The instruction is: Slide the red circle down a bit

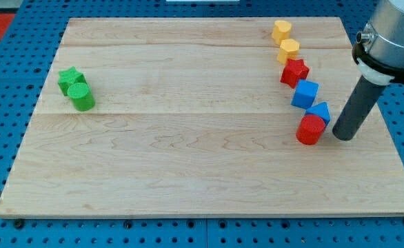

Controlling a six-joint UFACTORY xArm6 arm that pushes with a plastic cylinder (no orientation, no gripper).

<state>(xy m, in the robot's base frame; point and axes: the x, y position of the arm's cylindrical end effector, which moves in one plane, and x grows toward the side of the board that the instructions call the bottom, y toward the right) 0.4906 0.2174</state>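
Note:
The red circle, a short red cylinder, stands on the wooden board at the view's right. It touches a blue triangle block just above it. My tip rests on the board close to the right of the red circle, with a small gap between them. The dark rod rises up and to the right from the tip to the arm at the view's top right.
A curved line of blocks runs up from the red circle: blue cube, red star, two yellow blocks. A green star and green cylinder sit at the view's left.

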